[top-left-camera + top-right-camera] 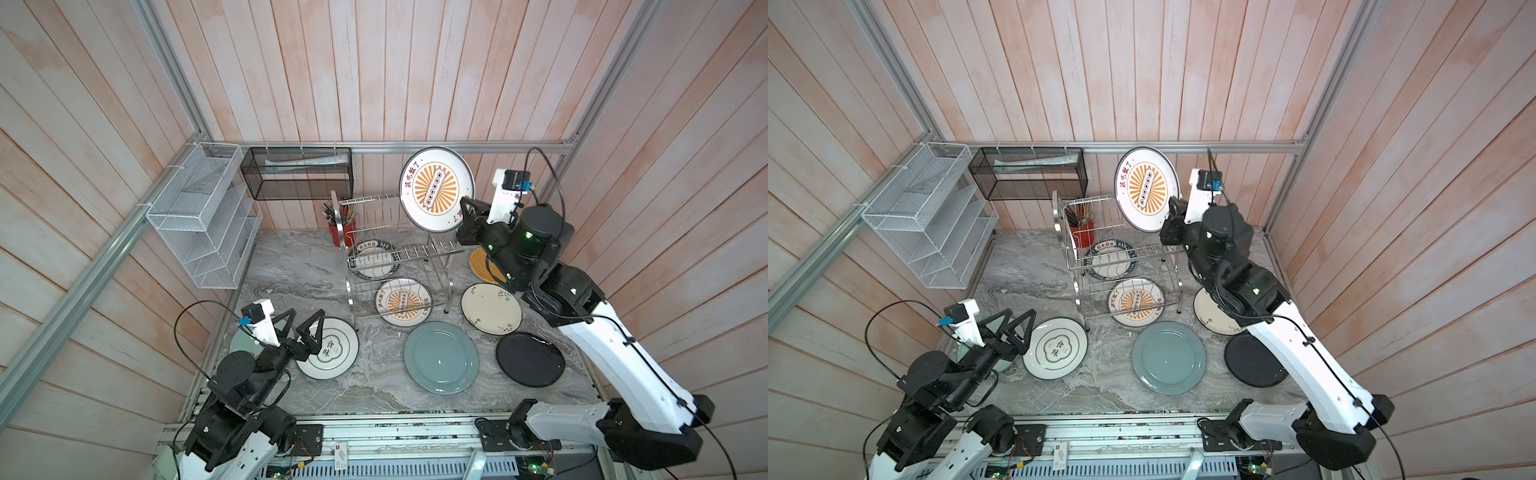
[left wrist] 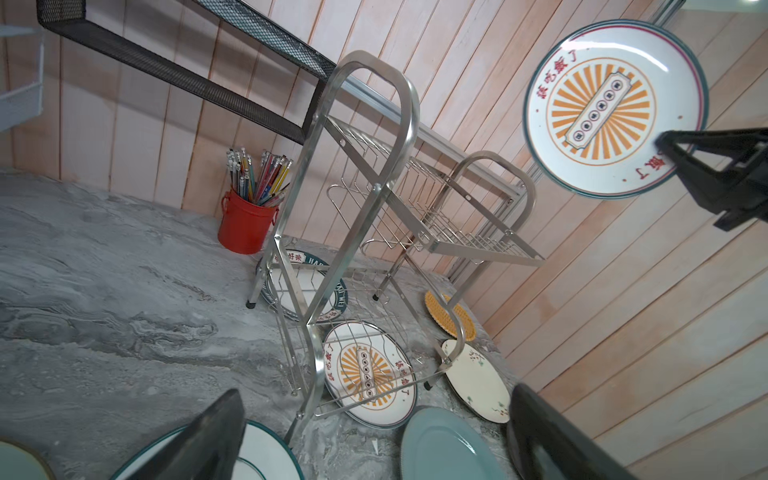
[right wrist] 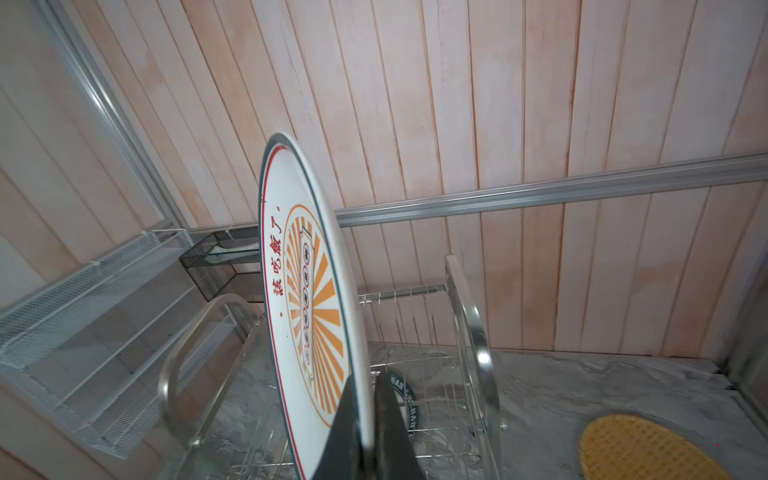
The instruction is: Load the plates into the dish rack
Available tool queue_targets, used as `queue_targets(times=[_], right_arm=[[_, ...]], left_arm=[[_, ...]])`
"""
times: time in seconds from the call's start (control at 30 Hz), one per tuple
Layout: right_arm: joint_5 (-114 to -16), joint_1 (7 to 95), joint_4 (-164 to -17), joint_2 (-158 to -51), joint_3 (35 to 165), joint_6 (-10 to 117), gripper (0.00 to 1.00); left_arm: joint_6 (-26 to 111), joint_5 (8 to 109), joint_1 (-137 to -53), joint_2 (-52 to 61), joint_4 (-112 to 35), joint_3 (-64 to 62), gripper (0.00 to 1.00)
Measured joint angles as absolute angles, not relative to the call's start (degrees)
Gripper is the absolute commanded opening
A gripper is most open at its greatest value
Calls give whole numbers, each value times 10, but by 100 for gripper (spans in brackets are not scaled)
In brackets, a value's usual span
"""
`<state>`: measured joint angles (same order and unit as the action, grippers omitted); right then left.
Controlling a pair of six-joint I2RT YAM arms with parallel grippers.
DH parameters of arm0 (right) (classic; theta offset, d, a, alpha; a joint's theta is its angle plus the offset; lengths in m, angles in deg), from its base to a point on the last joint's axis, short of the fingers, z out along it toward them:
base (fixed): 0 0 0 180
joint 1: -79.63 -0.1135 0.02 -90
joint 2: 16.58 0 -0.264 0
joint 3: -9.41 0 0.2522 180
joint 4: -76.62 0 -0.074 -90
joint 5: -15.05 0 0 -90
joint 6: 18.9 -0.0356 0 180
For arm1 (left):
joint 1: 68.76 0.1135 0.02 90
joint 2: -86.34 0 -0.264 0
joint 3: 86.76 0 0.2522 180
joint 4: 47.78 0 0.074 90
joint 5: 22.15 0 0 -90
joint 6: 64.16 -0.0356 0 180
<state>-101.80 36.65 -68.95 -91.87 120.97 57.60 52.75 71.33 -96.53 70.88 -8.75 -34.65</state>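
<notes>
- Right gripper (image 3: pixel 368 399): clamped on the lower rim of the held plate (image 1: pixel 436 189), which stands on edge, aloft at far centre.
- Rack (image 1: pixel 339 216): lies below and left of that plate, so the likely drop is leftward and down, edge first; the right arm is nearer.
- Left gripper (image 1: pixel 305 316): jaws apart, empty, near left.

Lab test cell, kitchen-styled: aluminium frame rails (image 1: pixel 415 146), plank wall panels (image 1: pixel 374 62), marble-look tabletop (image 1: pixel 299 270), slotted cable duct (image 1: pixel 395 471) along its front edge.

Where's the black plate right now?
In both top views the black plate lies flat on the right of the table, near its front edge, beside the blue-grey plate and just in front of the floral plate.
</notes>
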Motion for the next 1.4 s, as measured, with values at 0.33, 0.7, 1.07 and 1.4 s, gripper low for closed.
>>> queue_targets(times=[0.33,0.7,1.07,1.4], right_arm=[[-1158,379,-619,-1049,1333,672,0],[-1195,388,-607,-1101,1343,723,0],[-1195,389,-595,-1114,1343,733,0],[-1195,391,-587,-1125,1343,737,0]], left_arm=[[491,697,-957,707,-74,-349,100],[485,678,-957,717,-75,-352,100],[483,676,-954,717,-75,-352,100],[483,670,-954,719,-74,-352,100]])
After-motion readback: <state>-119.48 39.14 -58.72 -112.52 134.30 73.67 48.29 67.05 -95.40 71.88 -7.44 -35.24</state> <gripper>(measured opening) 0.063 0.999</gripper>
